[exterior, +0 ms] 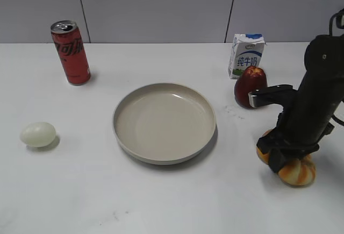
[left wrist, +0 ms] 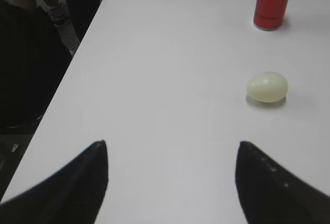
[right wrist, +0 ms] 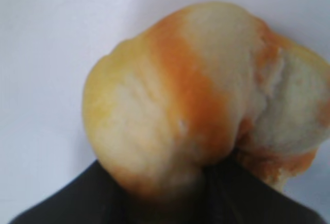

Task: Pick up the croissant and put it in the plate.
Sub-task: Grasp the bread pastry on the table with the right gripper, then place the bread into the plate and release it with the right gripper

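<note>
The croissant (exterior: 297,173), a puffy bun with orange and cream stripes, is at the right front of the table, well right of the plate. It fills the right wrist view (right wrist: 196,95). My right gripper (exterior: 282,156) reaches down onto it and is shut on it; its dark fingers (right wrist: 170,198) show under the bun. I cannot tell whether the bun touches the table. The plate (exterior: 161,121) is a round beige dish in the middle, with nothing in it. My left gripper (left wrist: 172,144) is open and empty above bare table, out of the exterior view.
A pale egg (exterior: 38,134) lies at the left, also in the left wrist view (left wrist: 266,87). A red cola can (exterior: 70,52) stands at the back left. A milk carton (exterior: 246,55) and a dark red fruit (exterior: 250,86) stand behind my right arm.
</note>
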You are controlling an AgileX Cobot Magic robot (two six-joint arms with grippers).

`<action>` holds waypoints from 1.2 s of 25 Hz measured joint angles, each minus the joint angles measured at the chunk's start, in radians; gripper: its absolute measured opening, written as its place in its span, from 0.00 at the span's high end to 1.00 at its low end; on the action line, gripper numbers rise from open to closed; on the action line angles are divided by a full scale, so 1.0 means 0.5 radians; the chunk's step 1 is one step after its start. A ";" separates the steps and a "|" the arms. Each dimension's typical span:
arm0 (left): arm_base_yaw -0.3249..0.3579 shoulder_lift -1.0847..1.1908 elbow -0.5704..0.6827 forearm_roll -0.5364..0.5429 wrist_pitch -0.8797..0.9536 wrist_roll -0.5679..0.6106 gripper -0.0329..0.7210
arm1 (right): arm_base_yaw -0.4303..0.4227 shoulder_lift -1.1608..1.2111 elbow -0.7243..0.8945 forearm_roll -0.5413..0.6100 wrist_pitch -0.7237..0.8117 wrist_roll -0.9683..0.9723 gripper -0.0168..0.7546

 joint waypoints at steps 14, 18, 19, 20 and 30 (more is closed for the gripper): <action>0.000 0.000 0.000 0.000 0.000 0.000 0.18 | 0.479 0.017 -0.949 -0.287 0.697 -0.033 0.69; 0.000 0.000 0.000 0.000 0.000 0.000 0.18 | 0.694 0.052 -1.199 -0.289 0.543 -0.069 0.69; 0.000 0.000 0.000 0.000 0.000 0.000 0.18 | 0.737 0.079 -1.258 -0.287 0.507 -0.098 0.69; 0.000 0.000 0.000 0.000 0.000 0.000 0.18 | 0.770 0.113 -1.312 -0.284 0.481 -0.126 0.69; 0.000 0.000 0.000 0.000 0.000 0.000 0.18 | 0.882 0.566 -1.537 -0.162 0.431 -0.207 0.70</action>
